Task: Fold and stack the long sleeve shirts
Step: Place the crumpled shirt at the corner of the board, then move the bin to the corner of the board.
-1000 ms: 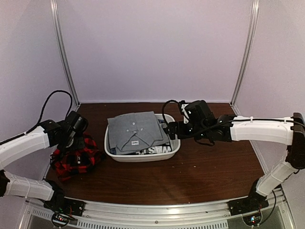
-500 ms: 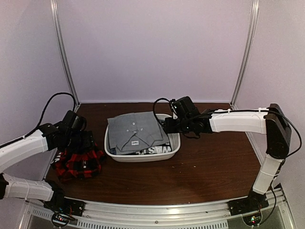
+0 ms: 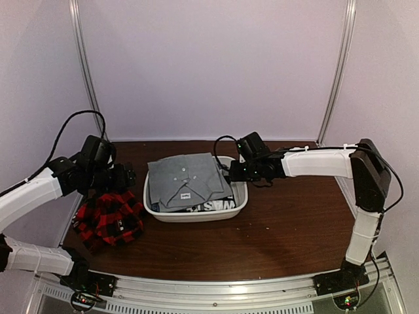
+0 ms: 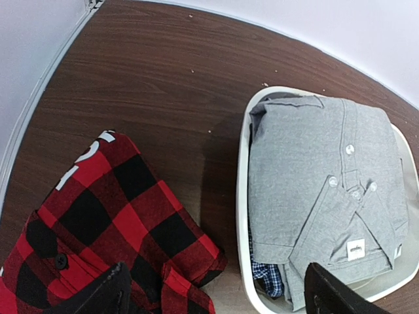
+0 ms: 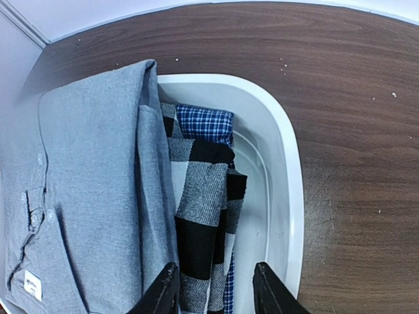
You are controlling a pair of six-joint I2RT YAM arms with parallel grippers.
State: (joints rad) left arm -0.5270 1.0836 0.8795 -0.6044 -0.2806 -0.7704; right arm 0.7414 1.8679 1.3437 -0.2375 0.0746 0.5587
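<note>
Top external view: we see our left hand, fingers wide apart, above the crumpled red-and-black shirt on the table. Just beside it sits a white tub of clothes. Over the tub's right end, our right hand is parted, holding nothing.

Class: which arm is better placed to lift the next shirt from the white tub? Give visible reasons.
Right, probably. The right gripper hangs open over the white tub; the left gripper is over the red-check shirt outside it.
</note>
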